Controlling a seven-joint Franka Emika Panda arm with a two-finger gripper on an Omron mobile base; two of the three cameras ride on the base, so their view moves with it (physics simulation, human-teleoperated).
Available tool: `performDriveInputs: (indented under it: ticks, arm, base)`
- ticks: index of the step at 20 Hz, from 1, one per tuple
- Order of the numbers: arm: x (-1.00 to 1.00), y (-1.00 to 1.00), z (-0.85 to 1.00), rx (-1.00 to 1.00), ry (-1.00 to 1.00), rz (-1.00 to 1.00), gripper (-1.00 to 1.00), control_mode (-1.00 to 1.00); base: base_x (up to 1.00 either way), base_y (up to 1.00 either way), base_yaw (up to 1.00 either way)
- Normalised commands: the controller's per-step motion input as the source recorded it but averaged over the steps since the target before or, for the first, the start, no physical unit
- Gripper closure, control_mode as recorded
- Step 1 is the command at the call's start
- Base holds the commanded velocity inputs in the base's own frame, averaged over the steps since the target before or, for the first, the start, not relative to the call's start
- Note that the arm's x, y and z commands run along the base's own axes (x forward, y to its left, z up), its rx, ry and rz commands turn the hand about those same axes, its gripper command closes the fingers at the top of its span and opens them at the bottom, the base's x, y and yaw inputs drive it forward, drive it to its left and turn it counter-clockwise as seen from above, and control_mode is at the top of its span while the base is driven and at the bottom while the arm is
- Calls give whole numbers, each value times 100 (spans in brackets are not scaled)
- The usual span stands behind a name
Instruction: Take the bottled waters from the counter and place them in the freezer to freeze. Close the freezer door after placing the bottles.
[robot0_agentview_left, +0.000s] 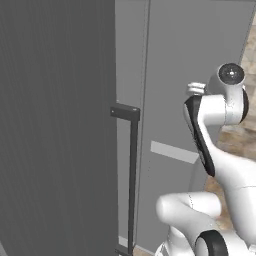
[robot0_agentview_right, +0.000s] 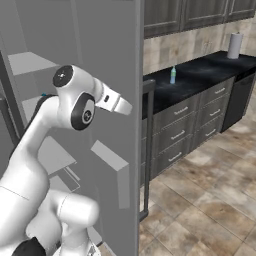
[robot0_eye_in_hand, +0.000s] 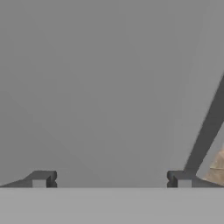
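the black counter (robot0_agentview_right: 200, 80) runs along the back wall, well off to the side of the robot's hand and beyond the grey door that the hand faces. on it stands one small clear bottle (robot0_agentview_right: 173, 75) with a green cap, upright, near the end of the counter closest to the hand. at the far end stands a white paper towel roll (robot0_agentview_right: 234, 45), upright too and well apart from the bottle. below lies a brown tiled floor (robot0_agentview_right: 210, 200).

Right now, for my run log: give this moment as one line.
gripper: open, empty | facing: freezer door, handle alongside | green-capped bottle: on counter
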Motion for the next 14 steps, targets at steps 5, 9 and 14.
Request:
performDriveInputs:
  ticks: [5, 9, 14]
  arm:
    - [-75, 43, 0, 0, -2, 11, -100, -100]
    - [-58, 46, 0, 2, 7, 25, -100, -100]
    - [-79, 56, 0, 1, 24, 15, -100, -100]
  base:
    - [0, 0, 0]
    - [0, 0, 0]
    - [0, 0, 0]
